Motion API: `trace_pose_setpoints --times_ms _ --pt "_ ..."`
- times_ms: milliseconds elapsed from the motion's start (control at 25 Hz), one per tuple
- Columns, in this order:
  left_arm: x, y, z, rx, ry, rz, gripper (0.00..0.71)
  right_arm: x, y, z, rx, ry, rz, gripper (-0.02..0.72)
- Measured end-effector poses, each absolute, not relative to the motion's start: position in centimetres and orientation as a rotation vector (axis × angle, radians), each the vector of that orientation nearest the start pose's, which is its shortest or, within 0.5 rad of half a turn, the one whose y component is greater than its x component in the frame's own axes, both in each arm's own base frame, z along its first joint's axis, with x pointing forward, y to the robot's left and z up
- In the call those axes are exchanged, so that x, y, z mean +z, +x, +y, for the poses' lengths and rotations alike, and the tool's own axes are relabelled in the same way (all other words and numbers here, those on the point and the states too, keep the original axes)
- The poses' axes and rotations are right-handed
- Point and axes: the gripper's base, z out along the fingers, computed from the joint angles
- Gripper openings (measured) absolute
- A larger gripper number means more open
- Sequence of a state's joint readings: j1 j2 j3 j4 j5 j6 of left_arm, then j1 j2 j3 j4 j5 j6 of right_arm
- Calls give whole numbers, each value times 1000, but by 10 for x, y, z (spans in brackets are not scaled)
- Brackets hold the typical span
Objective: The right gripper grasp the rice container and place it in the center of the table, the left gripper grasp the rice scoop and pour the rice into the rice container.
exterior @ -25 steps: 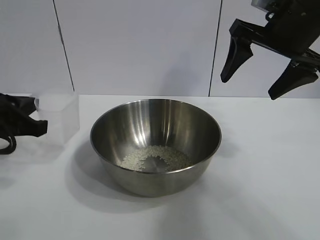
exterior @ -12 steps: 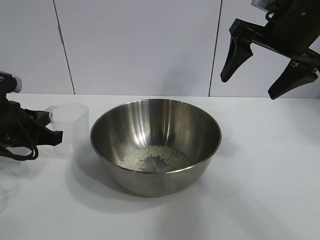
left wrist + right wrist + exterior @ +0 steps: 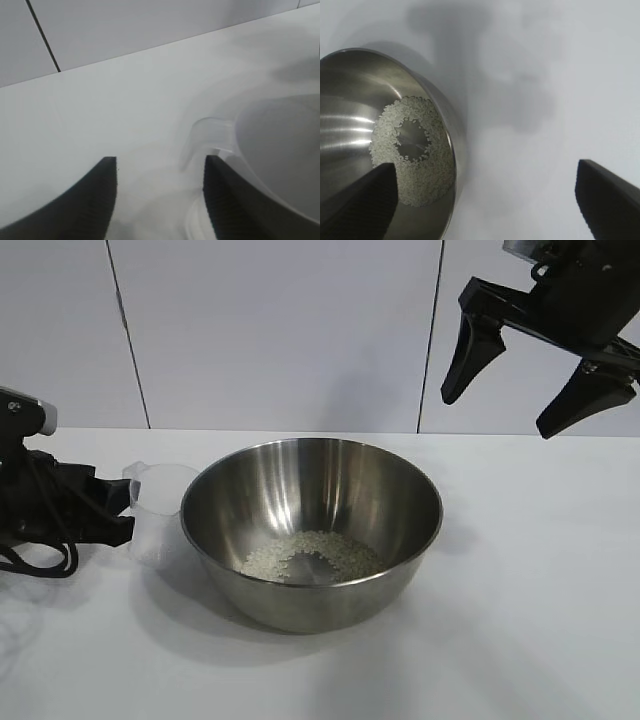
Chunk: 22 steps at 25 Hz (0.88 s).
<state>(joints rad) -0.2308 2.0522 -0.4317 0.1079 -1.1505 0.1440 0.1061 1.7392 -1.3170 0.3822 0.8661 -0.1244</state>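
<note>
Where the two arms stand: the left arm lies low at the desk's left edge, the right arm hangs high at the upper right.
Left gripper: the black two-fingered left gripper reaches nearly level toward the bowl, its wedge fingers spread apart with bare desk between them.
Scoop: the small translucent frosted plastic rice scoop stands upright on the white matte desk, mouth up, just beyond the left gripper's fingertips, beside the bowl's left wall; whether cup and bowl touch cannot be told. Its lip tab points back toward the gripper.
Right gripper: the black right gripper points steeply down, fingers spread wide, pinching nothing, above and right of the bowl.
Bowl: the large round stainless-steel rice container sits upright mid-desk.
Rice: a ring of white grains lies on the bowl's floor.
</note>
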Motion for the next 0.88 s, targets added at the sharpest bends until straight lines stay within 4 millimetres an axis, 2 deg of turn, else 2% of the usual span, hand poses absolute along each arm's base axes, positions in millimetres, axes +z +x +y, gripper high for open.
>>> trace_pose_setpoints --times_ms 200,320,440,560,640,760,880 --pt "92 238 -64 -136 432 1909 615 253 359 64 461 -49 2737 661" --pt "112 220 -56 -177 285 1897 647 253 359 64 461 -49 2737 661" --pt "128 216 -55 -255 162 1999 655 253 359 64 461 -49 2737 661" --pt "147 221 -61 -302 184 2168 657 253 359 64 461 -49 2738 661" --pt "165 229 -61 -266 183 2275 657 253 359 64 461 -49 2738 661" --pt "205 248 -56 -150 107 2303 657 253 359 64 461 -49 2738 661" --pt "237 264 -52 -64 78 2281 657 253 359 64 461 -49 2738 661"
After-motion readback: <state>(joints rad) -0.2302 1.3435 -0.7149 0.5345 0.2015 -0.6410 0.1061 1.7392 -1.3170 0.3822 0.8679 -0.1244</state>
